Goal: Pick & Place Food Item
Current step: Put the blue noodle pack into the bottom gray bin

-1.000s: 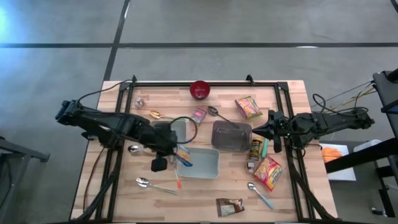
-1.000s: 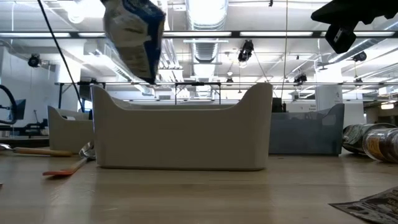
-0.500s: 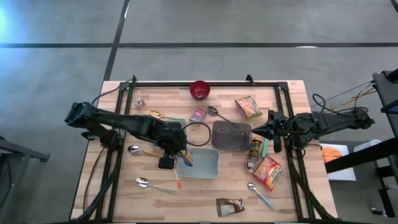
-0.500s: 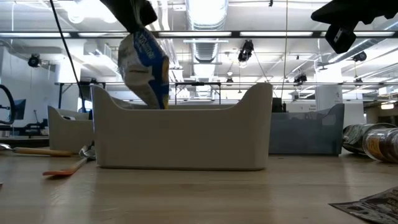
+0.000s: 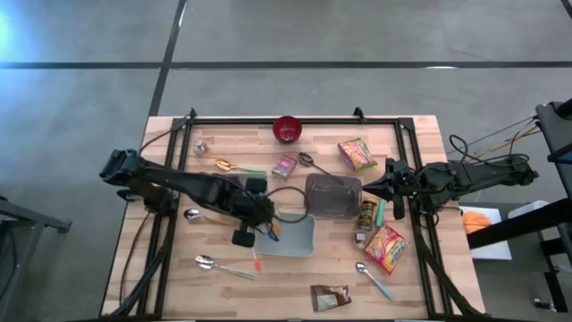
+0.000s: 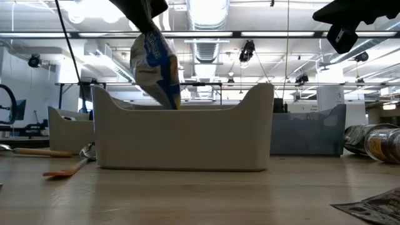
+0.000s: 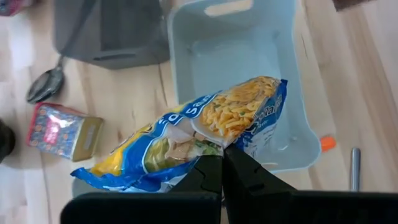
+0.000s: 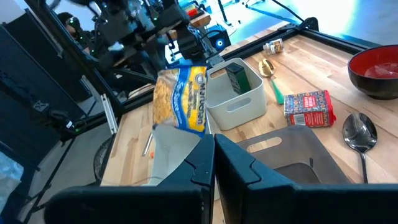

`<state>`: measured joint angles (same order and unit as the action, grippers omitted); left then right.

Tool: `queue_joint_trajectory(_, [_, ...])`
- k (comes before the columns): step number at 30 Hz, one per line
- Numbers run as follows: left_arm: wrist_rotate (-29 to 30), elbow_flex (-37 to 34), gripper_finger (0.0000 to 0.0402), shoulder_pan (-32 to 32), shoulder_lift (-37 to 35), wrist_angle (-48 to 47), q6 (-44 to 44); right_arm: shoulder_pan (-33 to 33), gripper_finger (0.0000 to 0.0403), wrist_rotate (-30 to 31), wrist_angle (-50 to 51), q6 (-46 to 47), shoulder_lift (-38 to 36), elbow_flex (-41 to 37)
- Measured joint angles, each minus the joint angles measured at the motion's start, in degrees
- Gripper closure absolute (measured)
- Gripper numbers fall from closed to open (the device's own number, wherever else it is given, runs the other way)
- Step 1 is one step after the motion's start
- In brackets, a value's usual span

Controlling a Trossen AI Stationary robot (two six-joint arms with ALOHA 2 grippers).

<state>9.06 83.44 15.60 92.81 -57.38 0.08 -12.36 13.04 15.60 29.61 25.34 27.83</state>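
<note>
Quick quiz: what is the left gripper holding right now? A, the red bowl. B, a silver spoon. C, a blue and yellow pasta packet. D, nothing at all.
C: the left wrist view shows the left gripper shut on the blue and yellow pasta packet, which hangs above the pale blue bin; the red bowl sits untouched at the table's far edge.

Noodle bag (image 7: 205, 127) over the pale bin (image 5: 299, 240), grey bin (image 5: 332, 195) right behind it, bowl (image 5: 287, 129) at the far edge
</note>
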Motion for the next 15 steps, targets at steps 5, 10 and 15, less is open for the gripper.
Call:
queue_joint_trajectory(5, [1.0, 0.0, 0.0401, 1.8, 2.8, -0.1, -0.3, 0.0, 0.0394, 0.0, 0.0, 0.3, 0.0, 0.0])
queue_joint_trajectory(10, [2.6, 0.0, 0.0401, 2.2, 3.9, -0.1, -2.0, 0.0, 0.0394, -0.1, 0.0, 0.5, 0.0, 0.0])
queue_joint_trajectory(15, [3.0, -0.1, 0.0401, 2.4, 4.9, 0.1, -2.0, 0.0, 0.0394, -0.1, 0.0, 0.5, 0.0, 0.0])
